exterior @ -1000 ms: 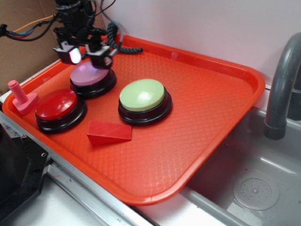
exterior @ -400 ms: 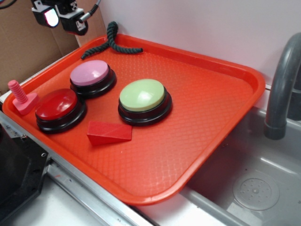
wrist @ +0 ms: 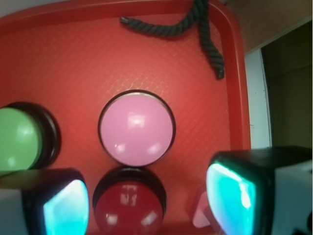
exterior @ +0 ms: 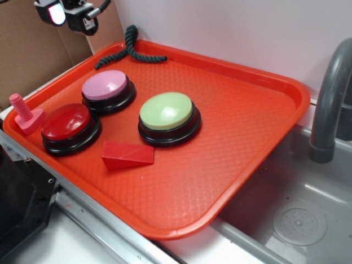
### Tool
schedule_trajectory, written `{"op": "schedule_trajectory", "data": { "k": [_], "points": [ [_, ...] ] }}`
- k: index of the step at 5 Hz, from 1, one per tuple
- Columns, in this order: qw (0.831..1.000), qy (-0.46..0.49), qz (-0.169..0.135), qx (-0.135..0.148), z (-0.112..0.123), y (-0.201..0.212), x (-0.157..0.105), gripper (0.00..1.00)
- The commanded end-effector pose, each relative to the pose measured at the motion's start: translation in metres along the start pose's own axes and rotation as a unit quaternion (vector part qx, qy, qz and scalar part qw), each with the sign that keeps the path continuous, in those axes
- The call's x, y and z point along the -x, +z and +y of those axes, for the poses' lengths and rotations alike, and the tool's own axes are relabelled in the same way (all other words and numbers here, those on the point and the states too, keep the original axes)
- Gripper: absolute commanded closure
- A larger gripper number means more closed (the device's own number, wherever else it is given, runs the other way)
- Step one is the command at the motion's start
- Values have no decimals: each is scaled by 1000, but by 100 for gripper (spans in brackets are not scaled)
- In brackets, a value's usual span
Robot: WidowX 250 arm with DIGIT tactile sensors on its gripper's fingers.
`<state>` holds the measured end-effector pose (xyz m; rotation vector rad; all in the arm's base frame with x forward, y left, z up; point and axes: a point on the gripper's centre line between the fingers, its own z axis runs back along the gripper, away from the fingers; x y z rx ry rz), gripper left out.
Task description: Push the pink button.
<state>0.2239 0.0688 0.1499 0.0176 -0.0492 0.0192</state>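
Exterior view: an orange tray rests beside a sink with a grey faucet at the right. On the tray's left half stand three round buttons on black bases. The pink button sits toward the far left; the red button is just beside it on the near left, their bases close to touching; the green button stands to the right of the pink one, apart from it. A red wedge lies near the front, between the red and green buttons. A pink bolt stands at the tray's left edge. A dark rope lies along the far rim.

The gripper hangs at the top left of the picture, well above the tray and clear of every button; its fingers are spread apart with nothing between them.

Wrist view: the pink button lies in the middle of the picture, between the two glowing fingertips, with the red button below it, the green button at left and the rope at top.
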Motion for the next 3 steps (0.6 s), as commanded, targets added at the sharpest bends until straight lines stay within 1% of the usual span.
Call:
{"op": "schedule_trajectory", "data": {
  "k": [1, 2, 3],
  "points": [
    [998, -47, -35, -9, 0, 42, 2, 0],
    [998, -59, -39, -3, -1, 42, 1, 0],
    [996, -79, -34, -1, -7, 42, -5, 0]
  ]
}}
